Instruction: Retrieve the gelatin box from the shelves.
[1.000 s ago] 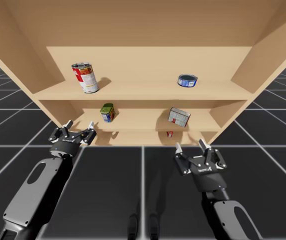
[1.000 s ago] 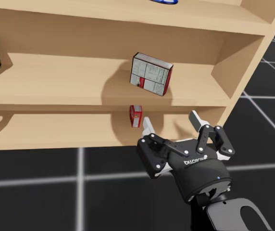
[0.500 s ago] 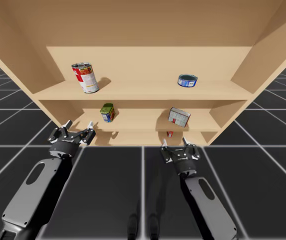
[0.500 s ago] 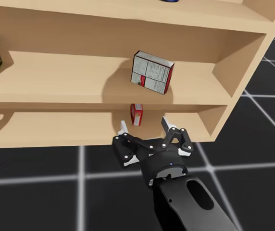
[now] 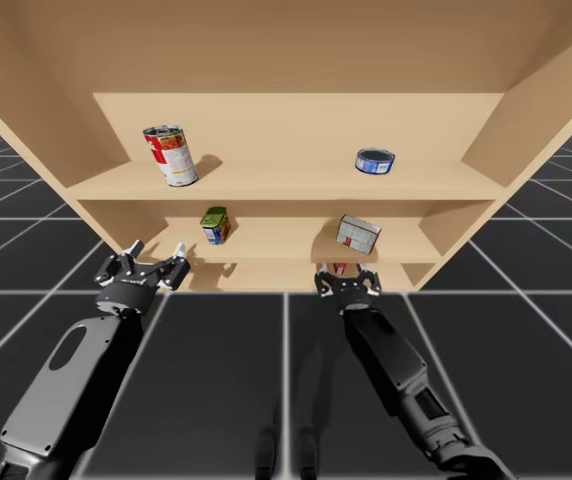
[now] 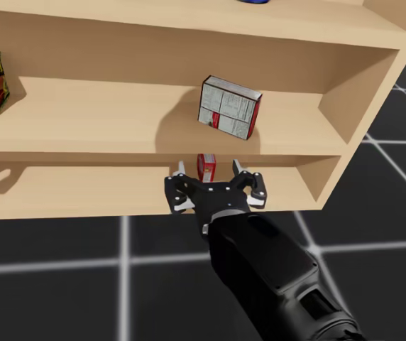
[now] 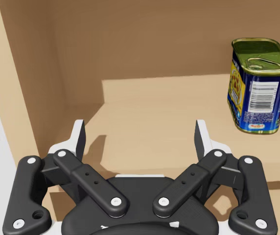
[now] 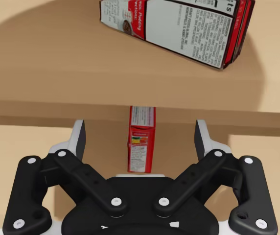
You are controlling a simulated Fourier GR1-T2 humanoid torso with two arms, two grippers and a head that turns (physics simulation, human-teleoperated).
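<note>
Gelatin box, a small red upright carton [image 8: 141, 139], standing on the lowest board of the open wooden shelves [image 6: 82, 114], under the board that carries a larger white-and-red carton [image 8: 179, 24] set askew. The right hand [image 6: 209, 165] is at the mouth of the lowest compartment, fingers spread wide and holding nothing. In the right wrist view the gelatin box stands straight ahead, in line with the gap between the fingers and apart from both.

The right arm is stretched forward and low, about level with the bottom board, palm facing into the shelves. The step in hand, by judgement, is the final approach before the grasp. To do it well, advance straight along the present line so that the box's narrow faces enter between the fingers. Pass beneath the board overhead (clearance there looks slight). Close only once both fingers flank the box, since a nudge from one finger would likely topple so slender a thing.

The left hand [image 7: 140, 132] is likewise wide and unladen at the shelves' left end, with a green-topped blue rectangular tin [image 7: 260, 88] ahead and to one side.
</note>
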